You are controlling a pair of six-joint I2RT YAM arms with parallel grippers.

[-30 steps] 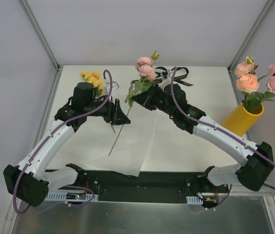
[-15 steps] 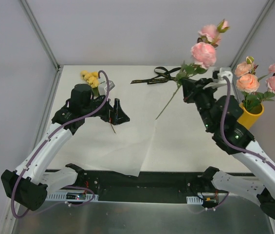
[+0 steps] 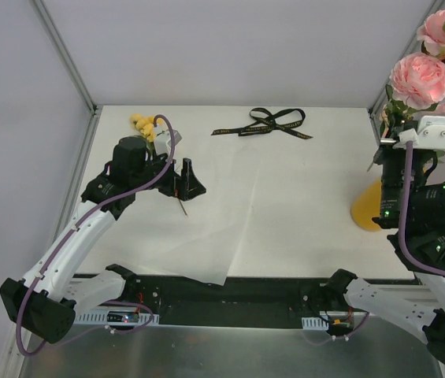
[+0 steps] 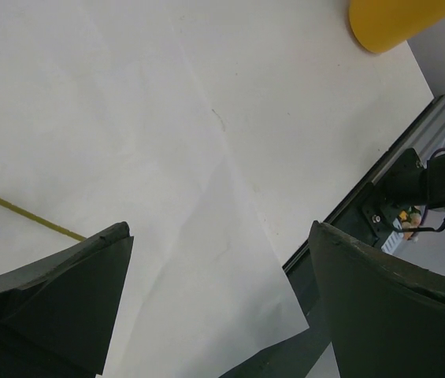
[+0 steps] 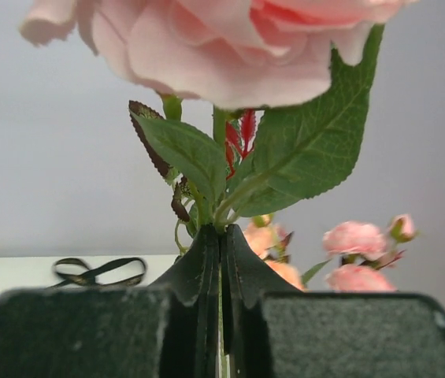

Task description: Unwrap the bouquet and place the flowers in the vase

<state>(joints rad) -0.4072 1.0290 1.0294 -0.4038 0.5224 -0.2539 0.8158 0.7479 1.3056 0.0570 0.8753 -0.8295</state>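
Right gripper (image 5: 220, 240) was pinched fully closed on the green stem of a pink rose (image 3: 420, 76), just below the leaves. The stem stood near vertical, bloom uppermost, held high at the right edge by the vase (image 3: 366, 211); its lower end showed just left of the right gripper. Left gripper (image 4: 218, 295) was spread wide, holding nothing, well above the white paper (image 3: 230, 224). Yellow flowers (image 3: 145, 124) lay far left, blooms toward the far edge, with a thin stem end showing nearer. Black ribbon (image 3: 265, 122) lay loose by the far edge.
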